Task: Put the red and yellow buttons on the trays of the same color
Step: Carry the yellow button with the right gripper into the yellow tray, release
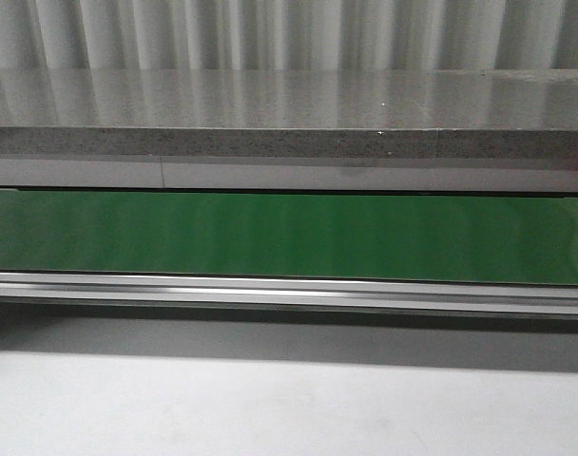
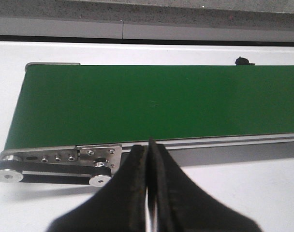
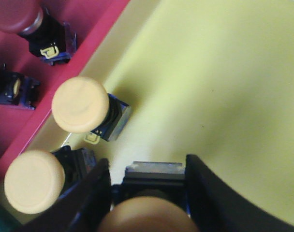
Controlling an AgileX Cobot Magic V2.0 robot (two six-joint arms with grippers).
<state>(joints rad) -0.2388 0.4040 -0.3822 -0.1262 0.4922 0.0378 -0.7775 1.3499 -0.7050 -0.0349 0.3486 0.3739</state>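
The right gripper (image 3: 149, 193) is clamped on a yellow button (image 3: 149, 212) and holds it just over the yellow tray (image 3: 224, 72), so this button is about to be put down but is not released yet. Two more yellow buttons (image 3: 80, 105) already lie on this tray near its edge. On the red tray (image 3: 96, 24) beside it I see one red button (image 3: 16, 14) and part of one more dark body. The left gripper (image 2: 148, 193) has its fingers together and holds nothing, above the near side of the green conveyor belt (image 2: 152, 101). The belt shows no button in the front view, so little seems left.
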